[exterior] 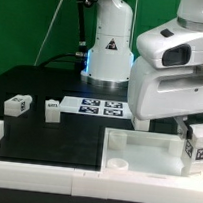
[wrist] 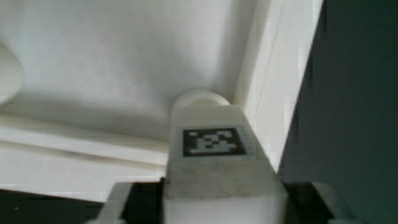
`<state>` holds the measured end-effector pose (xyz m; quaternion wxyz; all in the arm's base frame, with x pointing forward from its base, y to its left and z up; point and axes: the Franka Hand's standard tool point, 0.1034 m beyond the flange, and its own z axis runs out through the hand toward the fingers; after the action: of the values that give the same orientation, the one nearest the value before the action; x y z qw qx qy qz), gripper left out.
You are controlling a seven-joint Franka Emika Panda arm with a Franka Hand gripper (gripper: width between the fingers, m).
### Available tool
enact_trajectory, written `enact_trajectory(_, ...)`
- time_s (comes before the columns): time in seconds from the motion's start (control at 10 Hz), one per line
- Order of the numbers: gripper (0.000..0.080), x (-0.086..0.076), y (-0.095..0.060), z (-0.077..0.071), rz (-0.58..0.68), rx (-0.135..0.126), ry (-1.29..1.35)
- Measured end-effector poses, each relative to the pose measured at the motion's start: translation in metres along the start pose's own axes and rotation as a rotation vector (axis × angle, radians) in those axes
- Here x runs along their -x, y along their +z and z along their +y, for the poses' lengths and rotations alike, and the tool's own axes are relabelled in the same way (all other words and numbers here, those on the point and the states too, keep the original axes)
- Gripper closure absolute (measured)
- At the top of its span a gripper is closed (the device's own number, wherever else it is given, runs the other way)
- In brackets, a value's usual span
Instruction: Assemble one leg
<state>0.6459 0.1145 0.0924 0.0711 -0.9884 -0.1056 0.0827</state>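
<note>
My gripper [exterior: 195, 129] is shut on a leg [exterior: 200, 145], a small white blocky peg with a black-and-white tag, at the exterior view's right. It hangs just above the near right corner of the big white tray [exterior: 135, 145]. In the wrist view the gripper [wrist: 222, 206] has the leg [wrist: 217, 140] between its dark fingers [wrist: 139, 204], and the leg's rounded end points at the tray's inner corner [wrist: 107, 100]. Two more legs [exterior: 16, 104] [exterior: 52, 108] lie on the black table at the exterior view's left.
The marker board [exterior: 99, 107] lies flat on the table behind the tray. A white wall [exterior: 14, 151] runs along the front, with a round socket [exterior: 116, 165] at the tray's near corner. The arm's white body [exterior: 167, 81] fills the upper right.
</note>
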Motion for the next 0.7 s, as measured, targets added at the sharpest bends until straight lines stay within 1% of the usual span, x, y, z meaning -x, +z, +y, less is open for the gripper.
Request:
enact_trajectory(0.2, 0.0509, -0.0003, 0.0, 0.0, 0.005, -0.002, 0.04)
enact_trajectory(0.5, 0.0509, 0.0041, 0.001, -0.0011, 0.092, -0.019, 0.481)
enact_trajectory(0.7, 0.0509, 0.0048, 0.0013, -0.0013, 0.117, -0.041, 0.746)
